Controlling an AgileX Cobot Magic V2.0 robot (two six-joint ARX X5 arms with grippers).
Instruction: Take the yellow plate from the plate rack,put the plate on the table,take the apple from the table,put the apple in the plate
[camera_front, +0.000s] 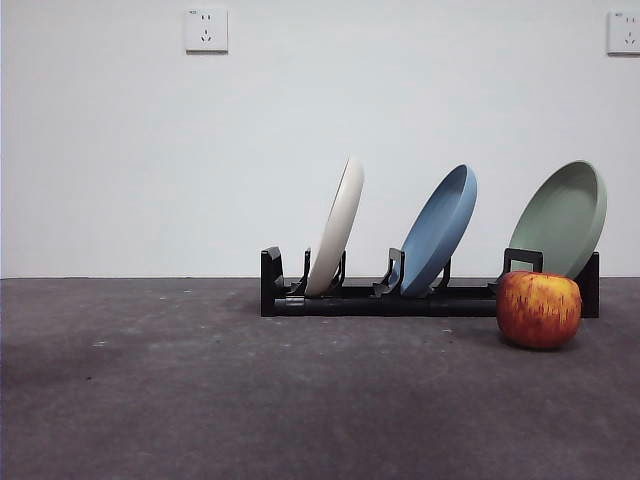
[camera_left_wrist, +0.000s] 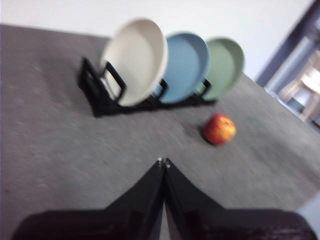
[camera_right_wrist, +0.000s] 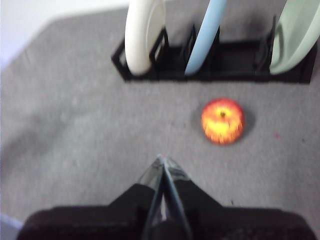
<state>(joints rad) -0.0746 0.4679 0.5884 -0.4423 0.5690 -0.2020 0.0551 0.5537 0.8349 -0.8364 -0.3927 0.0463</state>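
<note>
The yellow plate stands on edge in the leftmost slot of the black plate rack; it also shows in the left wrist view and the right wrist view. The red apple lies on the table in front of the rack's right end. It shows in both wrist views. My left gripper is shut and empty, well short of the rack. My right gripper is shut and empty, short of the apple. Neither arm shows in the front view.
A blue plate stands in the rack's middle slot and a sage-green plate in its right slot. A white wall with two sockets stands behind the table. Furniture shows beyond the table's edge in the left wrist view.
</note>
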